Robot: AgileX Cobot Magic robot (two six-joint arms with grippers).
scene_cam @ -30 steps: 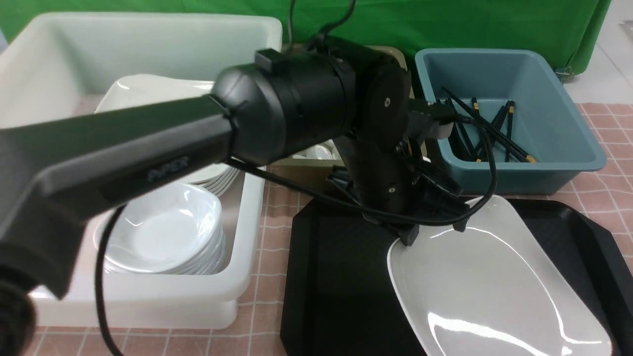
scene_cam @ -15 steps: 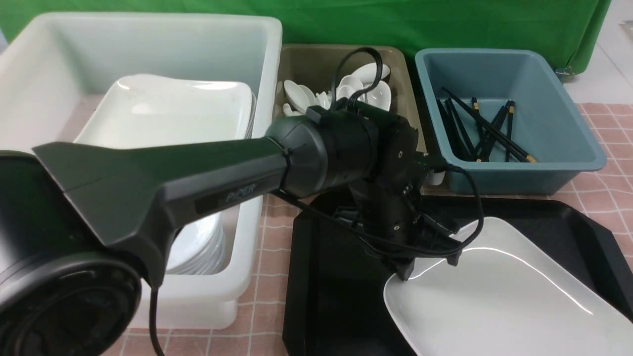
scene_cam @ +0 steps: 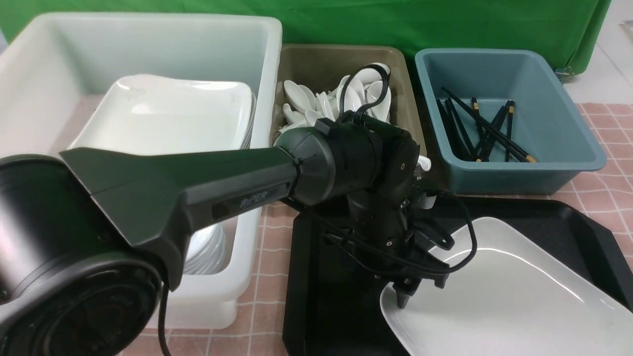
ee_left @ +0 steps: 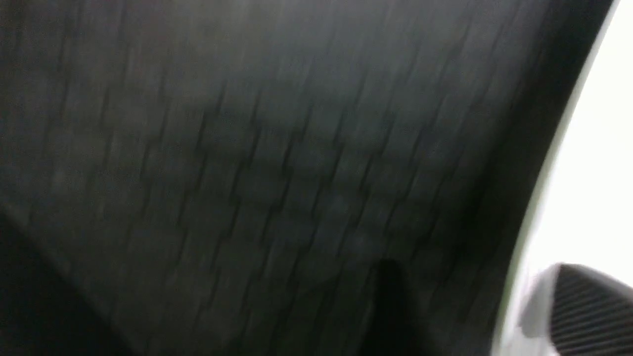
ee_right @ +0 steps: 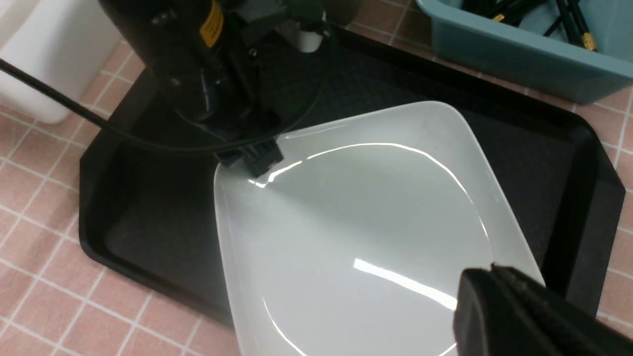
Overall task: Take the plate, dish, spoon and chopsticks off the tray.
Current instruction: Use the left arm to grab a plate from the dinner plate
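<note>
The large white plate (scene_cam: 509, 296) (ee_right: 356, 227) lies slanted on the black tray (scene_cam: 321, 277) (ee_right: 148, 222). My left gripper (scene_cam: 420, 290) (ee_left: 474, 267) stands open astride the plate's far left corner. One finger (ee_left: 588, 306) is over the plate's inside and the other is over the tray. My right gripper (ee_right: 492, 269) is shut, its tips high over the plate, and nothing shows between them. It is out of the front view. No dish, spoon or chopsticks show on the tray.
A white bin (scene_cam: 148, 44) at the left holds stacked plates and small dishes (scene_cam: 207, 252). The olive bin (scene_cam: 341, 54) holds white spoons. The blue bin (scene_cam: 524, 148) holds black chopsticks (scene_cam: 484, 128). My left arm hides much of the tray's left half.
The left gripper has gone from shut above the plate's far left corner to open. The left arm sank and drew nearer. The plate shifted toward me.
</note>
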